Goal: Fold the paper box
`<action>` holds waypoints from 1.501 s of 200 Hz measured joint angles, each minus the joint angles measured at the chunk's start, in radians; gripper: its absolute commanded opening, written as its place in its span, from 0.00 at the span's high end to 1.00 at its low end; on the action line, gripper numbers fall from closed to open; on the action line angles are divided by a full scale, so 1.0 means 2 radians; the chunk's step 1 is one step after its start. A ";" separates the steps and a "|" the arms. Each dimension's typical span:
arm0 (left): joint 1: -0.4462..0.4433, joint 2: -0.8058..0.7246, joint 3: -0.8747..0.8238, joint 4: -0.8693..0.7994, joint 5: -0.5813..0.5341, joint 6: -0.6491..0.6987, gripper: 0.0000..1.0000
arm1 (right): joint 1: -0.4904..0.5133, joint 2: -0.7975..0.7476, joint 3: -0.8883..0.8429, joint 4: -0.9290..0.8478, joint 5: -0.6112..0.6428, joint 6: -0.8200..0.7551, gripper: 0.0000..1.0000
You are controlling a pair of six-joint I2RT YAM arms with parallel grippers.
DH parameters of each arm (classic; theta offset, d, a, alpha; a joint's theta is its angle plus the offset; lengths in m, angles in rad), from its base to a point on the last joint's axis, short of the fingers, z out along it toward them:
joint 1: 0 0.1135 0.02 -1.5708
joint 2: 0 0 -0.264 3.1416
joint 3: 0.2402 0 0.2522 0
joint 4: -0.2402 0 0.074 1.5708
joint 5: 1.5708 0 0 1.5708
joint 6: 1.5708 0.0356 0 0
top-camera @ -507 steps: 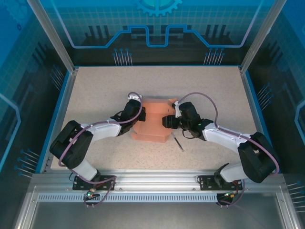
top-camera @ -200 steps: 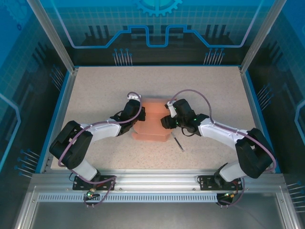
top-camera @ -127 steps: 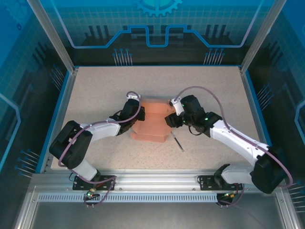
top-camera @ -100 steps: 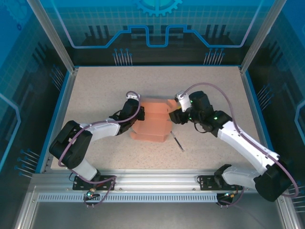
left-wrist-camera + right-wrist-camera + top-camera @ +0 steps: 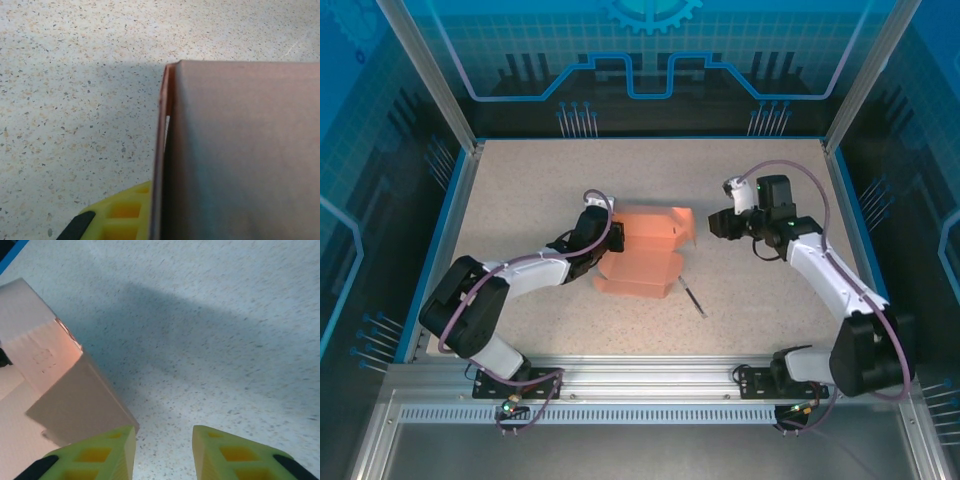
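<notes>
Salmon-pink cardboard paper box [image 5: 642, 255], half-folded

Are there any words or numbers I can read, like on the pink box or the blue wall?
None can be read.
The paper box is plain pink, with a faint pressed rectangle but no letters.
The blue back wall has a gear drawing and lines, no words.
The thin dark stick is too small to tell.
</notes>
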 measured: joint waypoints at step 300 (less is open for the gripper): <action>0.003 0.000 0.000 -0.023 0.011 -0.003 1.00 | 0.125 0.098 0.010 0.088 -0.002 -0.012 0.58</action>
